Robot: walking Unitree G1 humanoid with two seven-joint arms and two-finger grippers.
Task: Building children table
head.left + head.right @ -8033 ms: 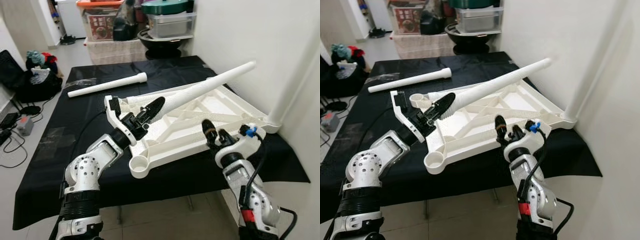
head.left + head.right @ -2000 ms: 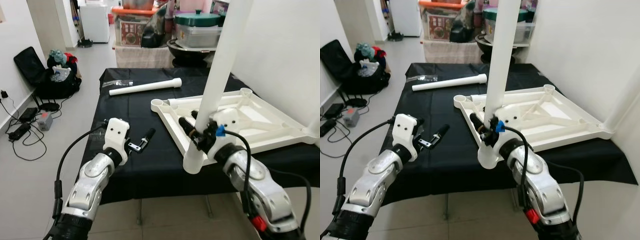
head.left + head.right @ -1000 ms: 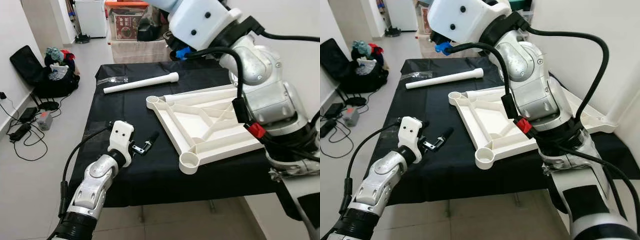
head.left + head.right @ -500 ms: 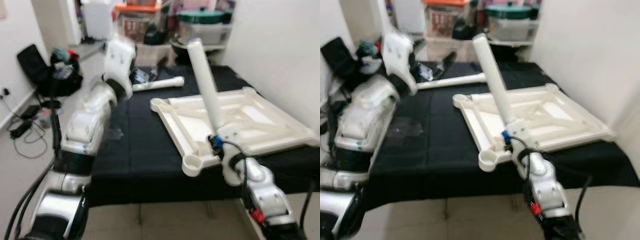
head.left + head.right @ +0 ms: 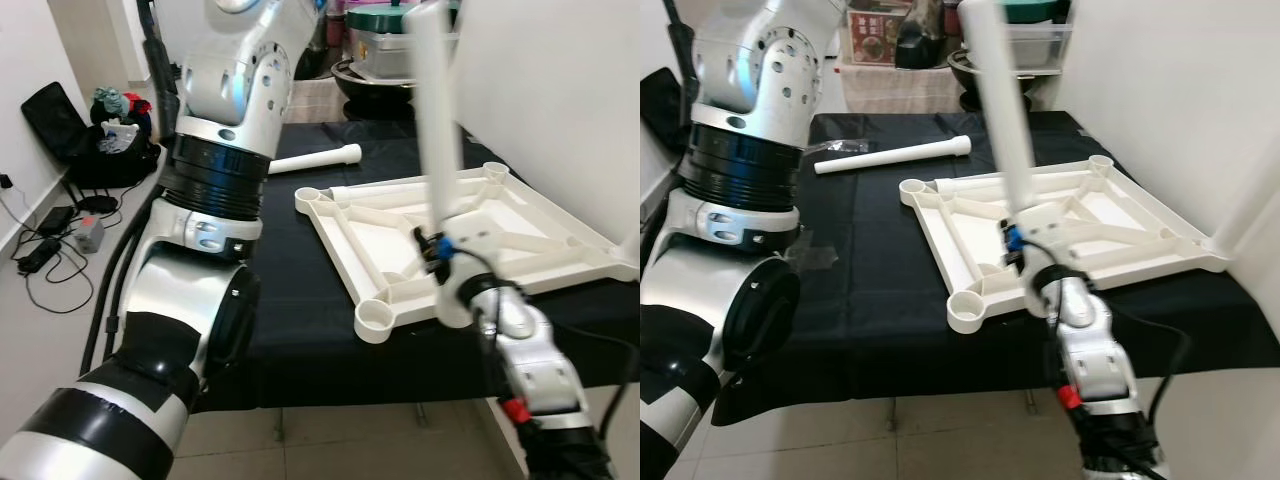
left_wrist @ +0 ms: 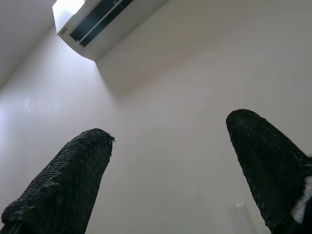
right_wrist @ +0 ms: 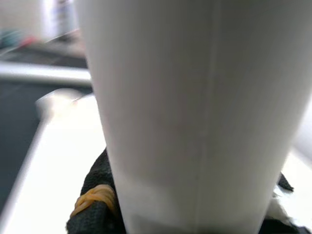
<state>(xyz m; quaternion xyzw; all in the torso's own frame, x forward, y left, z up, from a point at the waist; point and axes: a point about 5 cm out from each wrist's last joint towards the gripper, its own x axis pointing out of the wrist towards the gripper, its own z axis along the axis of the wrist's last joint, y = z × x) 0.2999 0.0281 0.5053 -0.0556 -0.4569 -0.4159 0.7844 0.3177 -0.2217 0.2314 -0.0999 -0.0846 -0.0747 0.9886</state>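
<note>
The white tabletop (image 5: 520,235) lies upside down on the black-covered table (image 5: 290,300). My right gripper (image 5: 436,256) is shut on a white table leg (image 5: 437,120), held nearly upright. The leg's lower end hangs just right of the near corner socket (image 5: 377,318). In the right wrist view the leg (image 7: 185,107) sits pressed between the black fingers (image 7: 95,207). A second leg (image 5: 312,160) lies loose on the cloth at the far side. Another leg (image 5: 1246,195) stands fitted in the right corner. My left arm (image 5: 230,90) is raised high; its gripper (image 6: 170,126) is open, pointing up at a wall.
Bags and cables (image 5: 95,140) lie on the floor to the left. Storage boxes and pots (image 5: 385,45) are stacked behind the table. A white wall (image 5: 560,90) runs close along the right side. An air conditioner (image 6: 92,24) hangs above.
My left arm has swung up from over the table to high overhead. The right gripper has tipped the leg more upright and shifted it slightly right of the near corner socket.
</note>
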